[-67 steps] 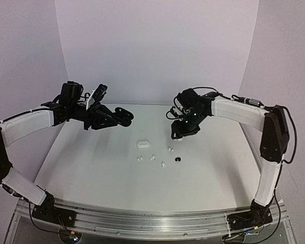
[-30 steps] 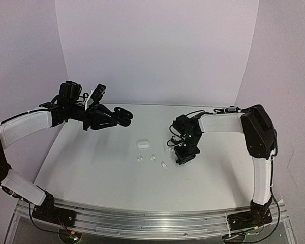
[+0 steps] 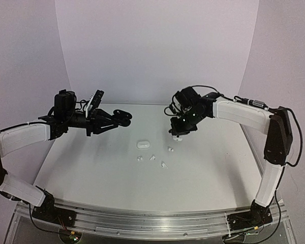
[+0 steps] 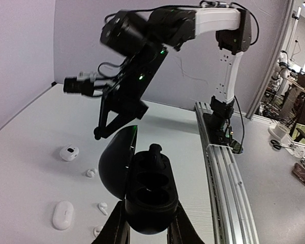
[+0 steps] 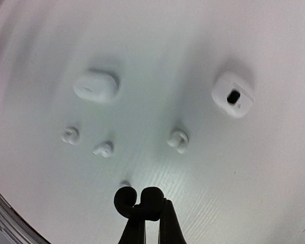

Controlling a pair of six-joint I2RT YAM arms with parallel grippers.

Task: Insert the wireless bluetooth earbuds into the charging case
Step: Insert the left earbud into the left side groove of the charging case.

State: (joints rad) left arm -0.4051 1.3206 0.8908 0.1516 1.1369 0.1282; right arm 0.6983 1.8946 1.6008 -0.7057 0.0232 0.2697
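1. Black earbud [image 5: 128, 199]: it sits pinched at the very tips of the right gripper [image 5: 151, 217], whose jaws are closed down on it. The bud is held in the air above the table [image 5: 254, 193].
2. Charging case [image 4: 147, 195]: black, lid swung open, sockets facing up. The left gripper [image 4: 146, 227] clamps it tight by its lower end and holds it aloft, well apart from your right gripper.
3. White earbuds [image 3: 153, 157]: four lie loose on the table between the arms, near a closed white case [image 3: 143, 144].
4. Risk: the bud is held only by its edge, so it may twist or drop as you carry it across. Pushing it home off-axis could tilt the case in its grip, or catch the bud on the raised lid.
5. Change: a second ago the right gripper was down at the table on the black bud. Now it is raised with the bud, and no black bud lies there. The left arm sits slightly lower.
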